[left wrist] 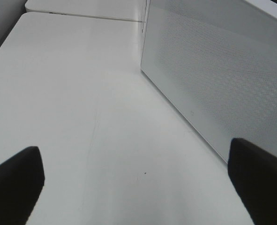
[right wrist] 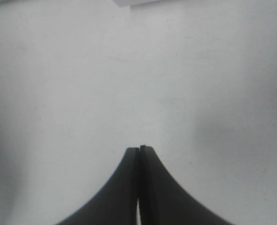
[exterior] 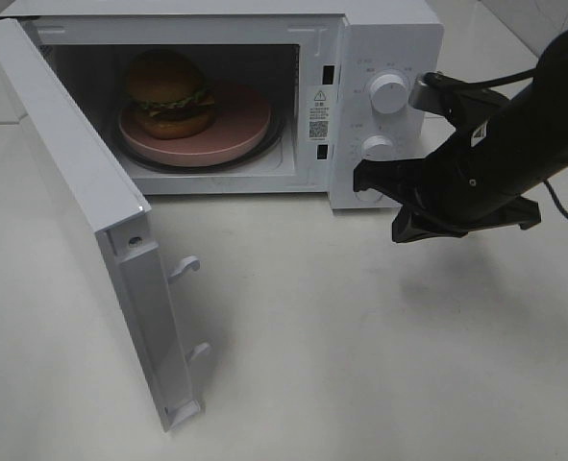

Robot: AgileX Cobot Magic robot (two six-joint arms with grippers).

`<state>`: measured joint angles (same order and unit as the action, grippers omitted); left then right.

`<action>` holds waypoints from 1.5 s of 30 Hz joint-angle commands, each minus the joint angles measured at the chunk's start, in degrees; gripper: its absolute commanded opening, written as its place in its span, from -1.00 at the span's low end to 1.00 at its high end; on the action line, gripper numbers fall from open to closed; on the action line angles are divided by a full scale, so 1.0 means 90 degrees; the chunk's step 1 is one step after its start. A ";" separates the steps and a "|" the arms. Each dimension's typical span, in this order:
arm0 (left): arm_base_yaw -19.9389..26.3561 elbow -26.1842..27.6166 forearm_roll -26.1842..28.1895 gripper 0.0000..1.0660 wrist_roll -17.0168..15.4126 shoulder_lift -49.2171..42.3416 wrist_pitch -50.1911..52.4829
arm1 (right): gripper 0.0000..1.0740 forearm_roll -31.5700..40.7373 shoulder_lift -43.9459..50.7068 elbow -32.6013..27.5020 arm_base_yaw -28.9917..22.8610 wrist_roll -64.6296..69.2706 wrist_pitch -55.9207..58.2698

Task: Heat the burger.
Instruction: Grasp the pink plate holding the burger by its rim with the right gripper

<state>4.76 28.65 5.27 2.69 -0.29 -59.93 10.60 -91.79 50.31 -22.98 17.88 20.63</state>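
The burger (exterior: 168,94), with a golden-brown bun and green lettuce, sits on a round pink plate (exterior: 234,130) inside the open microwave (exterior: 380,38). The microwave door (exterior: 82,206) is swung wide toward the front left. My right gripper (exterior: 399,231) is shut with nothing in it. It hangs just in front of the control panel, below the lower knob (exterior: 378,147). In the right wrist view the shut fingertips (right wrist: 139,151) point at bare table. My left gripper (left wrist: 133,146) is open and empty over the table, beside a white meshed panel (left wrist: 222,70). It is out of the high view.
The upper knob (exterior: 389,93) sits above the lower one on the panel. Two latch hooks (exterior: 185,265) stick out from the door's edge. The white table (exterior: 360,346) stretches in front of the microwave. A table seam (left wrist: 82,15) runs far behind the left gripper.
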 commanded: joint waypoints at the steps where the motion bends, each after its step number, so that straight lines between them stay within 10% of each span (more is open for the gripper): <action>1: -0.0019 -0.0019 0.0019 0.92 -0.0006 -0.0127 0.0064 | -0.98 -0.0134 0.0057 0.0267 0.0025 -0.0942 0.0789; 28: -0.0019 -0.0019 0.0019 0.92 -0.0006 -0.0127 0.0064 | -0.83 0.0369 0.0064 0.1120 0.0019 -1.0689 0.3005; 33: -0.0019 -0.0019 0.0019 0.92 -0.0006 -0.0127 0.0064 | -0.50 -0.0439 0.0064 0.1120 -0.0025 -1.0479 0.2725; 39: -0.0019 -0.0019 0.0019 0.92 -0.0006 -0.0127 0.0064 | 0.43 -0.1789 0.0102 0.1120 -0.0554 -0.9116 0.1954; 45: -0.0019 -0.0019 0.0019 0.92 -0.0006 -0.0127 0.0064 | 0.69 -0.2184 0.0102 0.1120 -0.0821 -0.8550 0.1394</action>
<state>4.76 28.65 5.27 2.69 -0.29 -59.93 -6.99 -91.16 59.93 -29.34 -61.42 35.07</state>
